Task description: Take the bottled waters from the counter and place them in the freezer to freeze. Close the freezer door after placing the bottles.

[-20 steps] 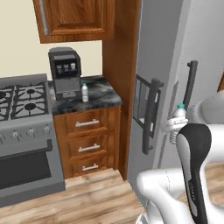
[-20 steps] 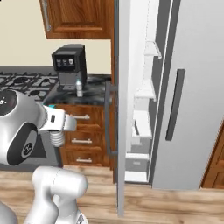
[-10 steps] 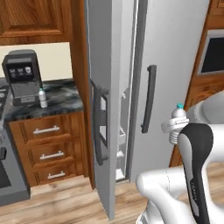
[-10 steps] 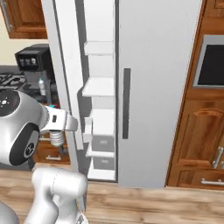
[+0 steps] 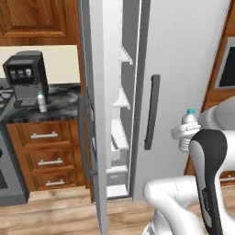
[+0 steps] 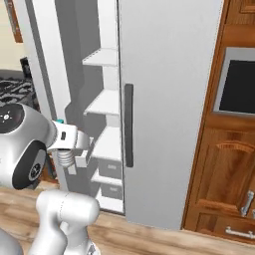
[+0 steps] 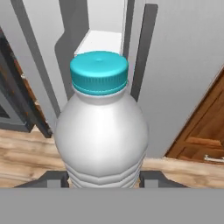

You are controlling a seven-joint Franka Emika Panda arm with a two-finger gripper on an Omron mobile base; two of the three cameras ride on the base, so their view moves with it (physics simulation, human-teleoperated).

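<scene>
Closest to the camera on the hand, the gripper [image 7: 103, 178] is clamped on a water bottle [image 7: 101, 131], one dark finger tip on each side of its ribbed lower body. The bottle stands upright in the grasp, long axis vertical, teal cap [image 7: 99, 71] on top, as the left base view also shows where it rises above the white wrist. It is held in the air in front of the freezer [image 5: 183, 69], not yet inside.

Beyond it, the freezer door [image 5: 94, 119] stands open and the white inner shelves [image 6: 107, 102] are in reach ahead.

Farther off to the left, the second water bottle [image 5: 41, 102] stands upright on the dark counter [image 5: 64, 103], just in front of the black coffee machine [image 5: 26, 75].

By my reading the task is under halfway: one bottle is picked up but not placed, the other is untouched, and the door has yet to be closed.
</scene>
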